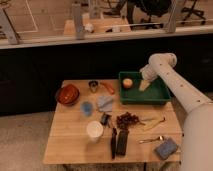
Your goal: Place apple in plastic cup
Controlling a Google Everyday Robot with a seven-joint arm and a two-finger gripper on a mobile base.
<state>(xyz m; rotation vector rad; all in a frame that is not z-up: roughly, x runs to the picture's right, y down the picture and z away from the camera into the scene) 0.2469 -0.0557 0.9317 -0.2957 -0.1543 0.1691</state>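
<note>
the gripper (144, 85) hangs inside the green tray (161, 96) at the far right of the table (70, 146), close to the tray's back wall, with bare tray floor to its right. whether it is open or closed cannot be told. the apple (128, 83) lies in the tray just left of the gripper; it is round, with no long axis. the plastic cup (87, 108) stands upright, well left of the gripper, beside a blue cloth (105, 103).

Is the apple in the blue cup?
No, the apple lies in the green tray beside the tool, apart from the blue cup.
</note>
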